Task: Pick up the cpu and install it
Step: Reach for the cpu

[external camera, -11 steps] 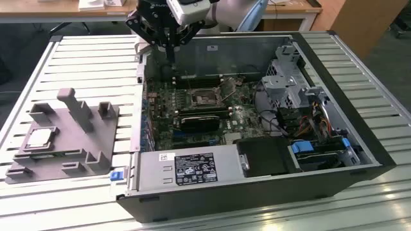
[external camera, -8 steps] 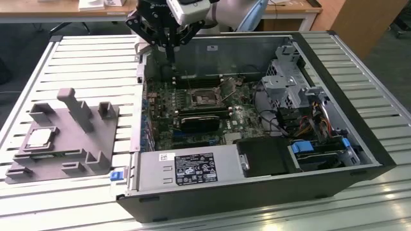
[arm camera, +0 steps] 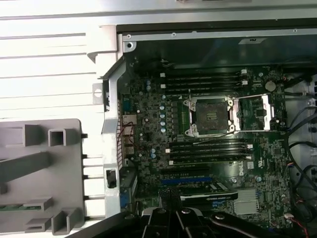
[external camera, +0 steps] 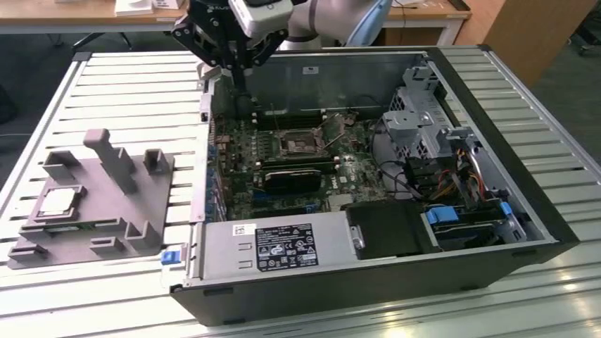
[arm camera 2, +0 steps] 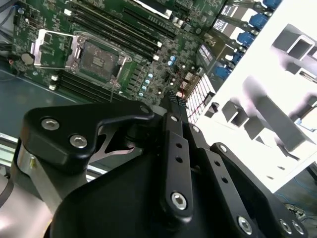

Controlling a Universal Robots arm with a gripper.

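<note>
The cpu lies flat, metal top up, in a recess of the grey holder, by the holder's edge farthest from the case. It is untouched. The holder rests on the slatted table, just beside the case. The gripper hangs over the case's wall nearest the holder, well apart from the cpu. Its fingers look pressed together on nothing. The socket stands open and bare on the board. The pick-up seems the step in hand. Doing it well likely means spreading the fingers while well above the holder and keeping clear of its tall posts. The gripper should then come down square and close on two opposite edges, so the chip stays level.
</note>
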